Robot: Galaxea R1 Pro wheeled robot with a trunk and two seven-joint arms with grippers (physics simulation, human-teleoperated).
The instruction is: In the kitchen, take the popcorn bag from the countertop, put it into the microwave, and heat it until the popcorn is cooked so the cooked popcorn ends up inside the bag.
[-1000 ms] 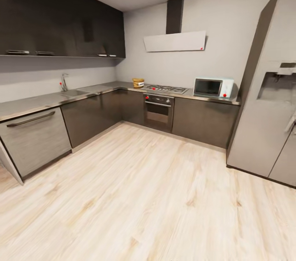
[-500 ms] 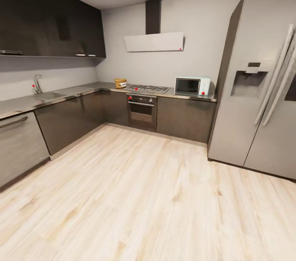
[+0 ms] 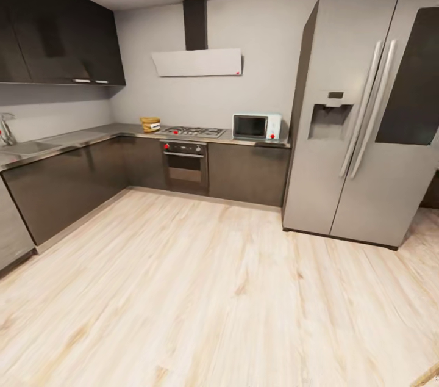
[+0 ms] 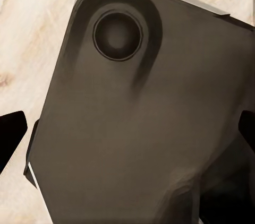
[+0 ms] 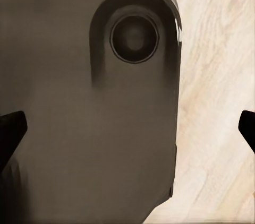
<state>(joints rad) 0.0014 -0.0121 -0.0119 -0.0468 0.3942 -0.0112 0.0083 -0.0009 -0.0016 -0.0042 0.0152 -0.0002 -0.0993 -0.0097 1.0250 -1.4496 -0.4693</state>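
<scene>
Left wrist view: the left gripper (image 4: 127, 128) shows fingertips (image 4: 10, 131) spread wide over a dark base panel (image 4: 138, 123); the right gripper (image 5: 127, 128) likewise. Far across the wood floor (image 3: 201, 289), the popcorn bag (image 3: 150, 124), seemingly, sits on the countertop (image 3: 91, 135) left of the hob (image 3: 192, 130); the microwave (image 3: 256, 127) stands right, beside the fridge (image 3: 360, 106)

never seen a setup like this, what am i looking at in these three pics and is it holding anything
This is a simulated wheeled robot with two arms. The wide picture comes from its head camera, looking across a kitchen. On the grey countertop stand a small tan popcorn bag, beside the gas hob, and a pale blue microwave next to the big fridge. The other two pictures come from cameras on each wrist, pointing down at the robot's own dark base and the wooden floor. The black tips at their edges are the fingers of each claw, spread wide with nothing between them, so it holds nothing.
</scene>
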